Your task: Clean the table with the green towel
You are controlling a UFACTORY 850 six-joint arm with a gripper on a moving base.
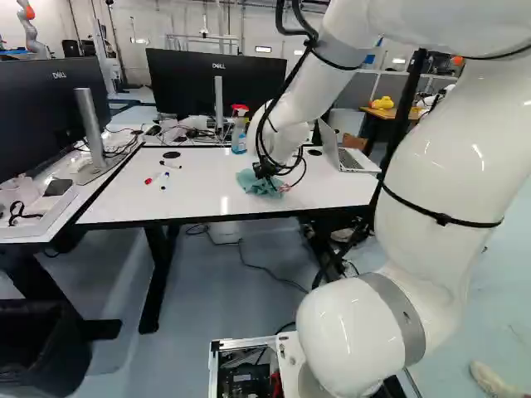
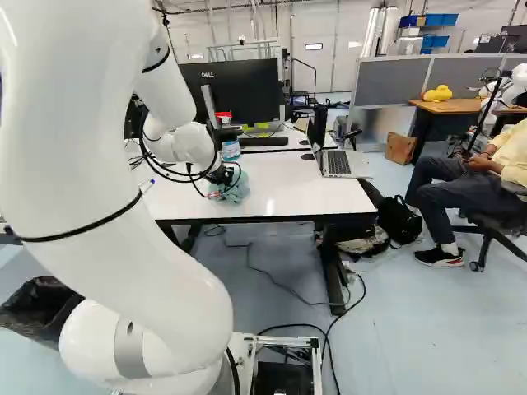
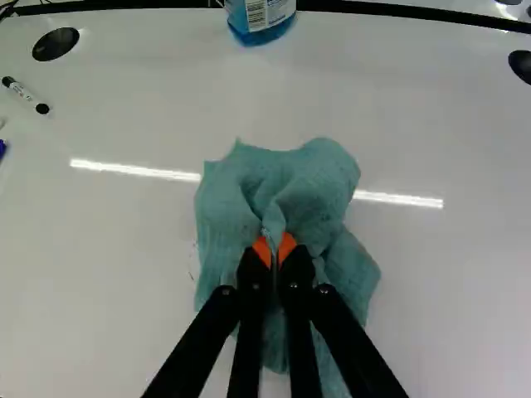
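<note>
Green towel (image 3: 294,195) lies on the table (image 1: 124,199), pinched by the gripper's (image 1: 265,169) 2 fingers.

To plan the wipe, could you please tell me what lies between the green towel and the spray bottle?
Only bare white tabletop lies between the towel and the spray bottle, as the wrist view shows.

Cannot see the table (image 3: 108,249) beneath the towel (image 3: 307,195), nor, in the wrist view, the top of the spray bottle (image 3: 259,18) by the table's far edge; cannot identify the faint specks (image 3: 192,262) beside the towel.
</note>
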